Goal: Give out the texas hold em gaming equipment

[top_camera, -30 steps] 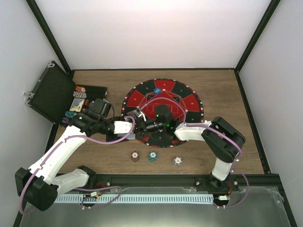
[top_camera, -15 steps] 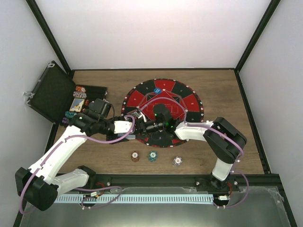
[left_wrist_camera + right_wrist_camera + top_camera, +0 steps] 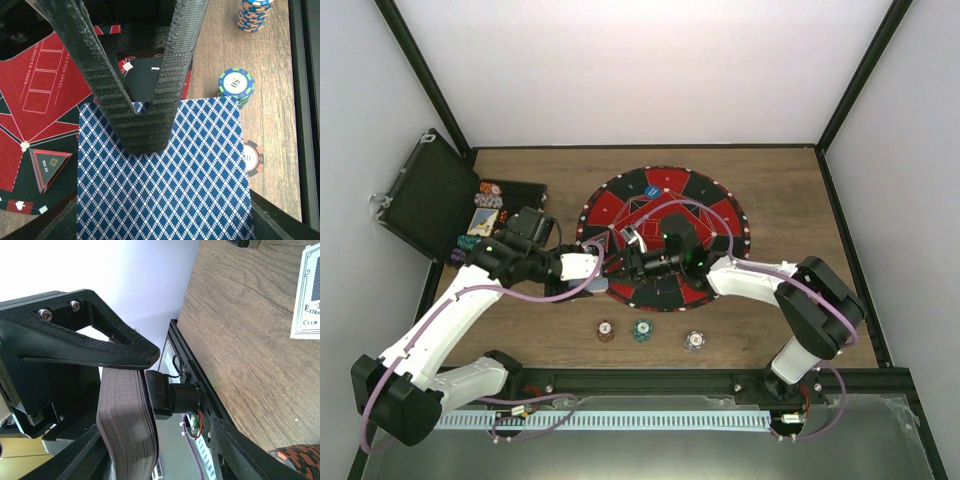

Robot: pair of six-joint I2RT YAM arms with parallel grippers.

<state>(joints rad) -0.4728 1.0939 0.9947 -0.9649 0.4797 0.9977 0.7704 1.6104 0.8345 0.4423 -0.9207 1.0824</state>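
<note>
Thick deck of blue diamond-backed playing cards (image 3: 127,425): clamped in your left gripper (image 3: 134,405), over the round red-and-black felt mat's (image 3: 660,190) near-left rim. Right gripper (image 3: 145,137) part open, one fingertip over the top card. Light, slick, bendy; probably best to slide one off by its edge.

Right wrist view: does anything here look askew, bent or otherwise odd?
The deck gripped in the left pincer looks odd. Its stacked edge bulges in a curve instead of running straight, as if the cards are bent under the squeeze. Nothing looks spilled in this view.
</note>
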